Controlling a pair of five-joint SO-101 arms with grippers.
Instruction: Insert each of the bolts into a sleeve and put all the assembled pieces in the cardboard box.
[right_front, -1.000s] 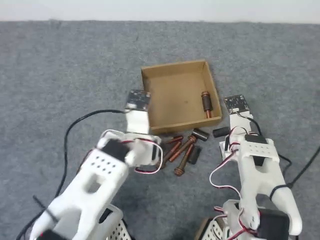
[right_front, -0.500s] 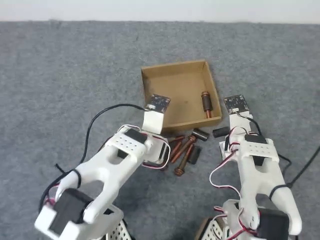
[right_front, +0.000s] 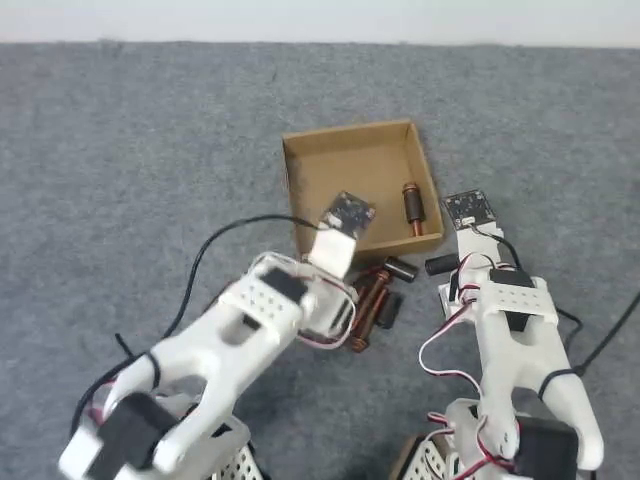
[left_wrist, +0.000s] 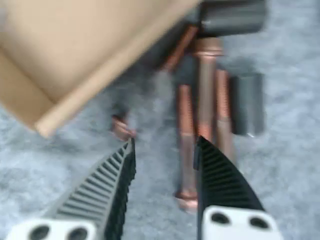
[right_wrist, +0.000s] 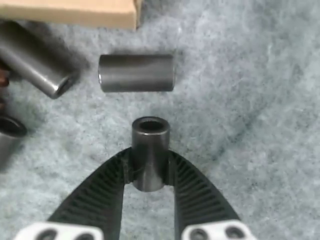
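The left gripper (left_wrist: 165, 145) is held open above the bolts (left_wrist: 205, 100) with nothing gripped. One bolt (left_wrist: 185, 135) is seen on the carpet (left_wrist: 290, 165), in the gap between its fingers (left_wrist: 112, 185). The bolts are bunched side by side just outside the near wall of the box (left_wrist: 75, 55), and a loose sleeve (left_wrist: 247, 102) is lying beside them. Over to the right gripper (right_wrist: 150, 156): it is closed on a held sleeve (right_wrist: 150, 137), which is clamped upright with its open end facing up. A second sleeve (right_wrist: 136, 73) is lying crosswise just beyond it, not touching. Inside the box, one assembled piece (right_front: 411, 208) is lying along the wall on the right arm's side.
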